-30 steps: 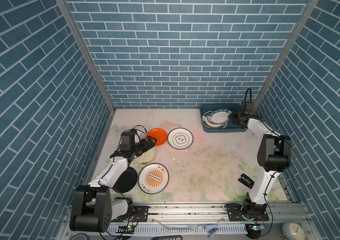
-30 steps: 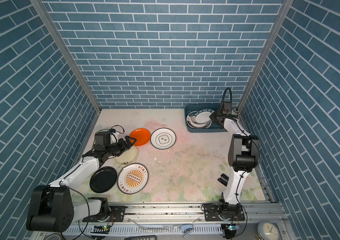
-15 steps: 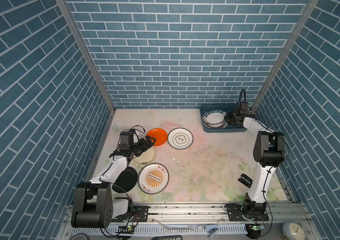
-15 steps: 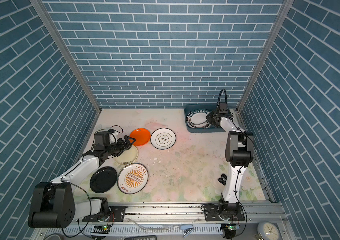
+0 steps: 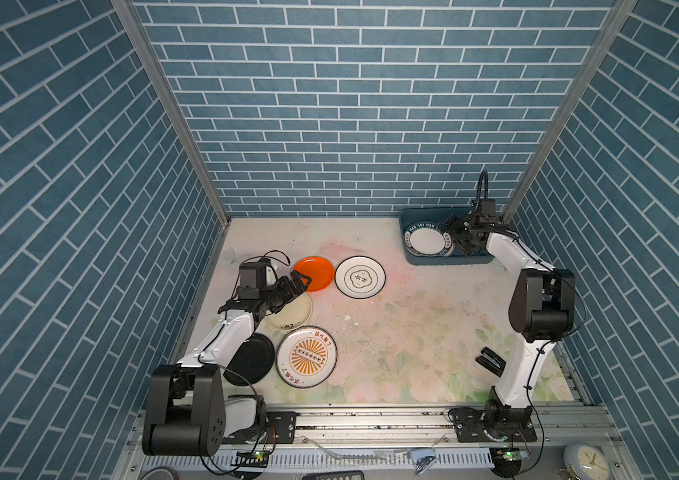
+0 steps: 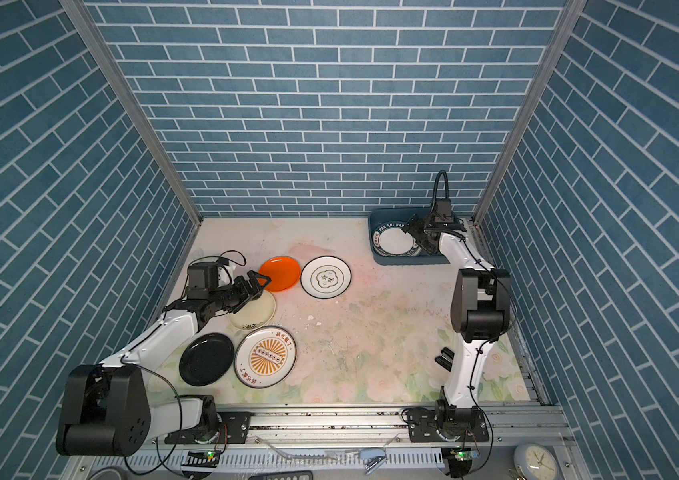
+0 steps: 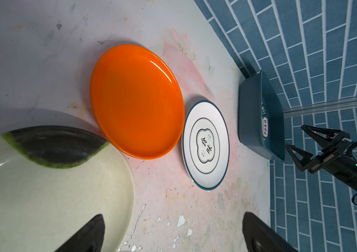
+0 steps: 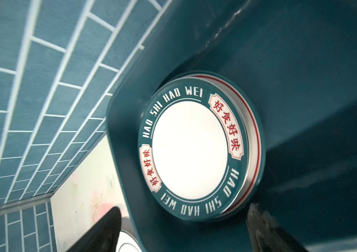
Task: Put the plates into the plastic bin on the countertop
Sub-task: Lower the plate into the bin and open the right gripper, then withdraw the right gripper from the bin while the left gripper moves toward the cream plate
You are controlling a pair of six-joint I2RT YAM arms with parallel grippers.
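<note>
Right gripper (image 5: 457, 237) lets go: its jaws, pinched shut a second ago, now stand wide apart. The lettered plate (image 8: 189, 150) is out of its grip and settles on the red-lined plate (image 8: 253, 139) inside the plastic bin (image 8: 304, 65).

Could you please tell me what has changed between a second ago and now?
The right gripper opened and let go of the lettered plate, which now lies on a red-rimmed plate in the plastic bin. The left gripper stayed open, poised by the orange plate, and the five plates on the countertop did not move.
</note>
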